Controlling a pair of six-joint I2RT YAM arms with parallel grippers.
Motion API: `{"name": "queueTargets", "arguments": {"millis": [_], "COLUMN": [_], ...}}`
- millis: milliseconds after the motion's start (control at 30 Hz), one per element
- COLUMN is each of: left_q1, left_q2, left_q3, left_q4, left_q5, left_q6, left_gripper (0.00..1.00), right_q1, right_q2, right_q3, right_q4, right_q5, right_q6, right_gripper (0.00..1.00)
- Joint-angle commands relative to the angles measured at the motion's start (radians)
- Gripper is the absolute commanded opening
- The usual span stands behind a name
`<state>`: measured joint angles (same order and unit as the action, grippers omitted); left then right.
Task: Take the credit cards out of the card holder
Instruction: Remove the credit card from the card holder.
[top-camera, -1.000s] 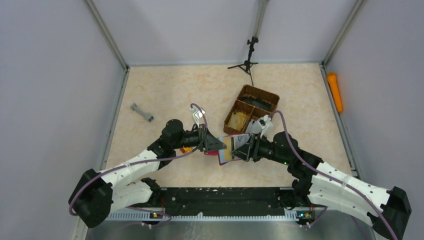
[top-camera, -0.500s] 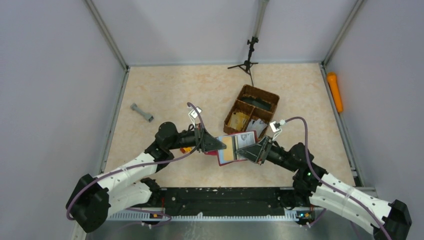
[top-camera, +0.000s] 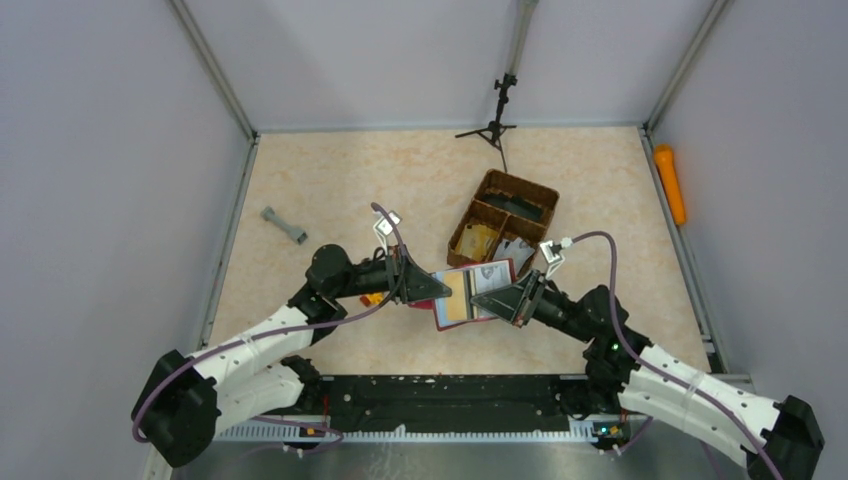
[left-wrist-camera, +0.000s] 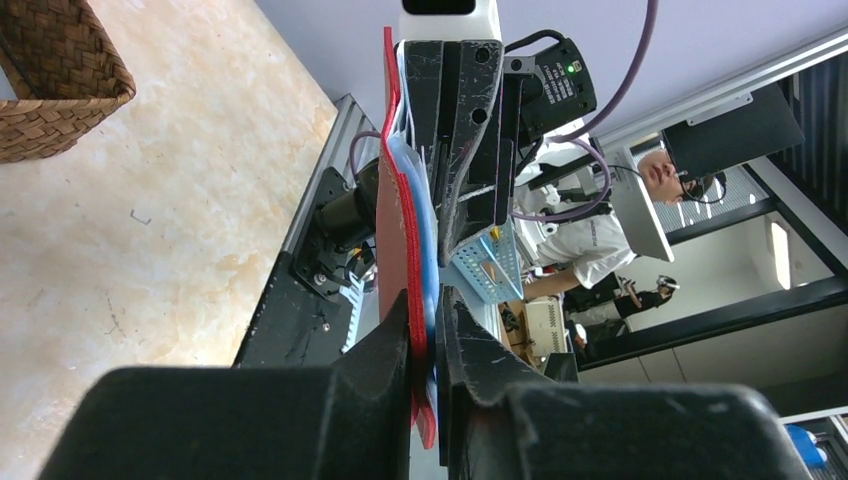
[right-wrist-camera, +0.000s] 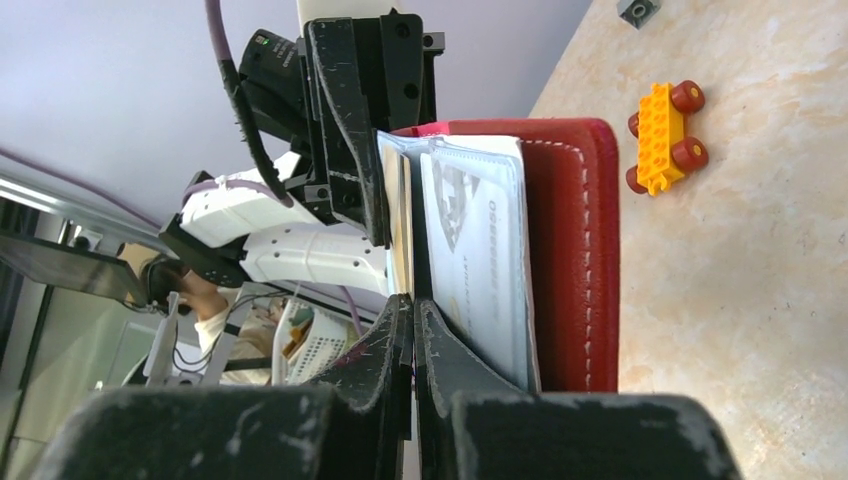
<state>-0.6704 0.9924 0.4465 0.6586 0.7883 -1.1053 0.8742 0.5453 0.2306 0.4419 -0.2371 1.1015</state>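
- Red card holder (right-wrist-camera: 572, 250) is held off the bench (top-camera: 330, 190) at the centre of the top view, between both hands, just below-left of the wicker basket (top-camera: 520, 182).
- Change: right hand (right-wrist-camera: 413, 312) was half open a second ago; its fingers are now pinched together over the middle of the open holder. They look to nip the tan-gold card (right-wrist-camera: 393, 200), but only a sliver shows, so not certain.
- Left hand (left-wrist-camera: 430, 312) is narrow, clamped on the red cover's edge, same as before.
- Meaning: grasp seems made, pull-out not begun; card sits in its pocket.
- Holder lies open, inside face toward the top camera. Its long axis runs left-right in that frame, right end slightly higher. Tan-gold card on the left half, pale sleeve (top-camera: 490, 280) on the right.
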Motion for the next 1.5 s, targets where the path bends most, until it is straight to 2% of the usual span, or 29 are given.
{"name": "queueTargets", "arguments": {"millis": [0, 67, 133, 200, 300, 500, 567, 700, 933, 1233, 1467], "left_q1": [-0.005, 0.0, 0.005, 0.018, 0.046, 0.088, 0.099, 0.114, 0.129, 0.141, 0.146], "left_q2": [-0.034, -0.056, -0.07, -0.079, -0.091, -0.114, -0.139, -0.203, -0.224, -0.268, -0.297], "left_q3": [-0.003, -0.003, -0.005, -0.007, -0.022, -0.039, -0.024, 0.055, 0.169, 0.18, 0.183], "left_q4": [0.009, -0.028, -0.051, -0.065, -0.079, -0.121, -0.228, -0.57, -0.896, -0.963, -1.001], "left_q5": [-0.013, -0.029, -0.035, -0.037, -0.053, -0.067, -0.105, -0.292, -0.499, -0.517, -0.516], "left_q6": [0.026, 0.044, 0.053, 0.055, 0.039, 0.041, 0.088, 0.241, 0.346, 0.389, 0.411], "left_gripper": [0.16, 0.19, 0.18, 0.14, 0.01, 0.0, 0.0, 0.0, 0.0, 0.0, 0.0], "right_q1": [-0.004, -0.004, -0.004, -0.004, -0.004, -0.004, -0.004, -0.004, -0.004, -0.012, -0.106], "right_q2": [-0.033, -0.075, -0.118, -0.146, -0.176, -0.204, -0.215, -0.222, -0.111, 0.215, 0.419], "right_q3": [0.04, 0.042, 0.051, 0.058, 0.07, 0.128, 0.148, 0.164, 0.154, 0.234, 0.275], "right_q4": [0.011, -0.055, -0.14, -0.199, -0.252, -0.395, -0.452, -0.528, -0.427, -0.301, -0.165], "right_q5": [0.026, 0.068, 0.115, 0.144, 0.168, 0.231, 0.293, 0.431, 0.599, 0.804, 0.722], "right_q6": [-0.016, -0.025, -0.04, -0.054, -0.07, -0.126, -0.139, -0.129, -0.115, -0.137, -0.124], "right_gripper": [0.0, 0.0, 0.0, 0.0, 0.0, 0.0, 0.0, 0.0, 0.0, 0.0, 0.0]}}
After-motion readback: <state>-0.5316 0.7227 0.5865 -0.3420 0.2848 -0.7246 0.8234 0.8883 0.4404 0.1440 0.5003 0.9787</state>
